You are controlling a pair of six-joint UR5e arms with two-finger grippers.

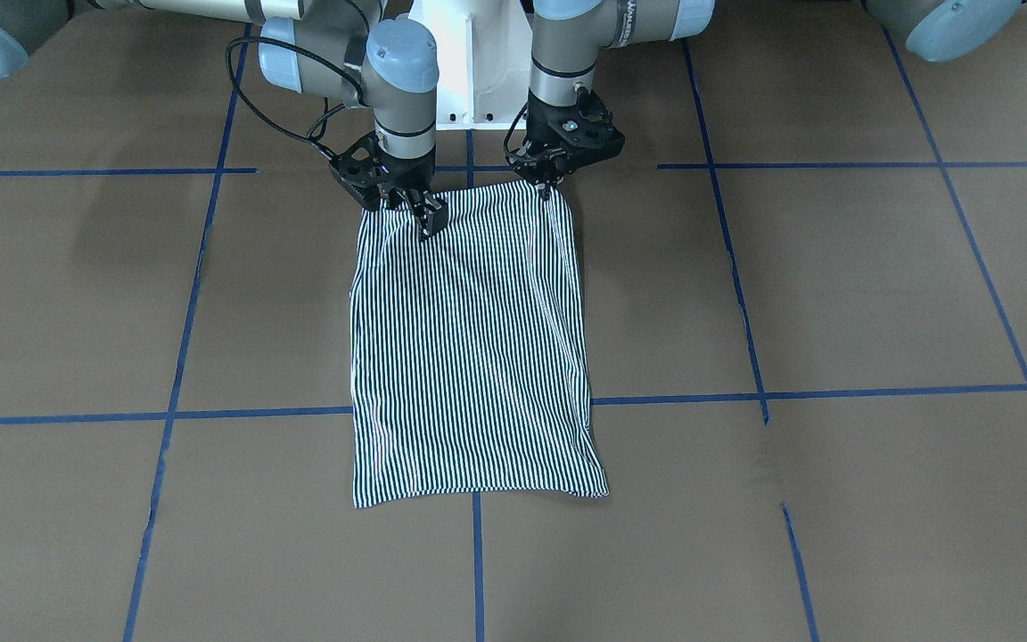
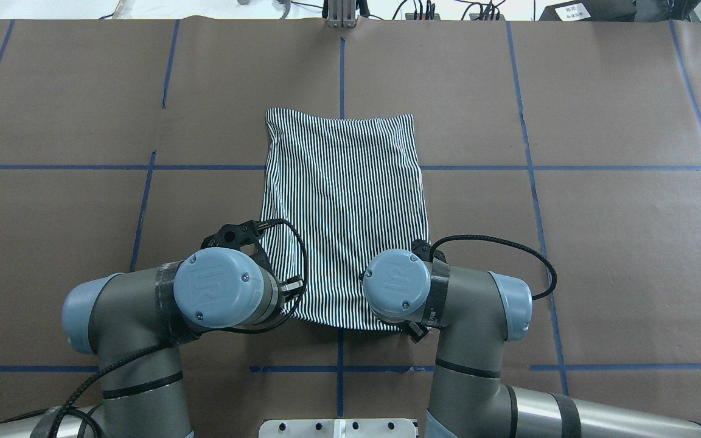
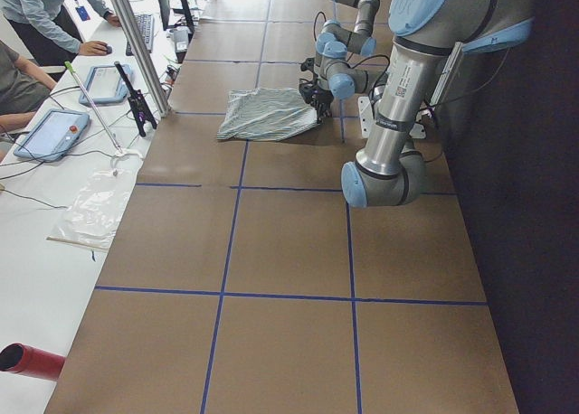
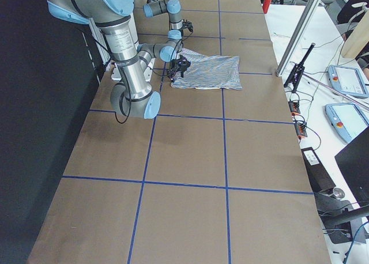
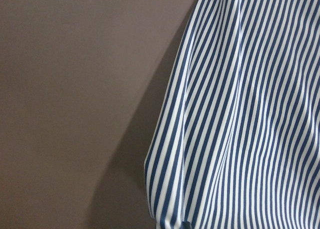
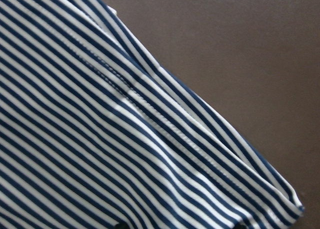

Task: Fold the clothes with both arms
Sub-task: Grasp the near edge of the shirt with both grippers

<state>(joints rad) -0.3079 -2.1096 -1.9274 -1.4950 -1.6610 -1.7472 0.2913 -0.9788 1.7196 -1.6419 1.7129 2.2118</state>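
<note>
Overhead exterior: hides left gripper (image 1: 547,186) and right gripper (image 1: 427,218) under wrist caps (image 2: 224,296). Front-facing, upper centre: both pointing down, left pinched closed on shirt (image 1: 469,357) top edge, right still open and closing.

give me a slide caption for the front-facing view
The left gripper grips and the right gripper is closing on the robot-side edge of the folded striped shirt on the brown table.

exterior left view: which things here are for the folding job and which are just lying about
For the job: striped shirt, left gripper, right gripper, the left gripping its near edge, the right closing on it.
Lying about: tablets, plastic bag, red cylinder.
</note>
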